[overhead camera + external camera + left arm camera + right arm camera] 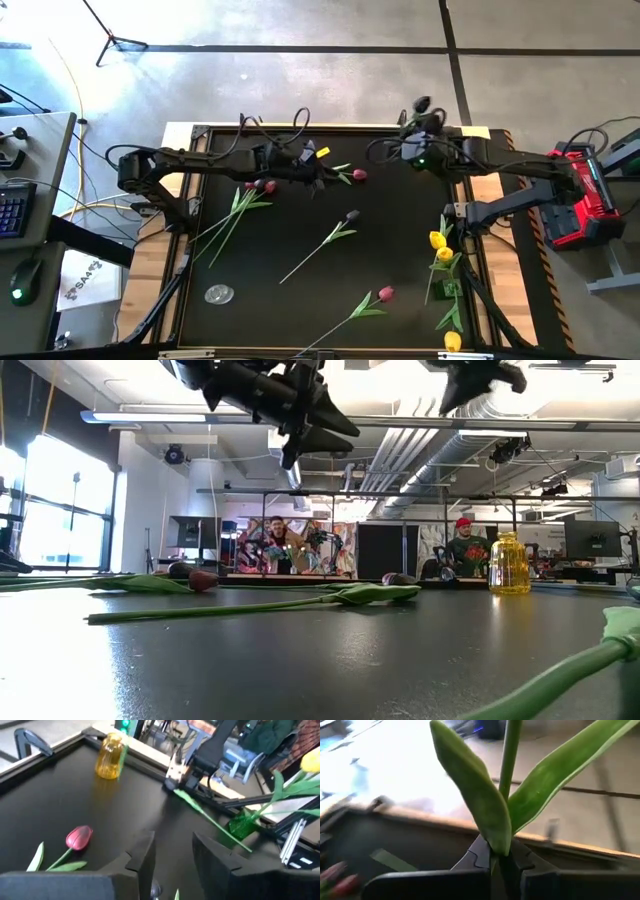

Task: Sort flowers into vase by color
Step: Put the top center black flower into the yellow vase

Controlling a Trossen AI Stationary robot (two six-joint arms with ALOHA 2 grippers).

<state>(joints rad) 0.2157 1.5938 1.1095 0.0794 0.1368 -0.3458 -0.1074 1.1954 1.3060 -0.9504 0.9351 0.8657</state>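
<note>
My right gripper point(418, 135) is high over the table's far right edge, shut on a tulip whose green stem and two leaves point(485, 795) fill the right wrist view; its head is out of that view. My left gripper point(172, 851) hangs open and empty above the far middle of the table point(318, 178). A pink tulip point(79, 837) lies flat on the mat just to its right point(358, 175). A yellow vase point(111, 755) stands near the far right corner. A green vase point(242, 825) at the right edge holds yellow tulips point(440, 250). My right gripper pinches the tulip's stem where the leaves spring from it point(500, 847) between its two fingers. Stem and leaves rise out of the fingertips, lifted clear of the table. The gripper hides the stem below the hold.
More tulips lie flat on the black mat: a dark one point(352, 215) in the middle, a pink one point(385, 293) toward the near side, a few point(255, 186) at the left. A small round clear disc point(219, 294) lies near left. People sit beyond the table point(462, 545).
</note>
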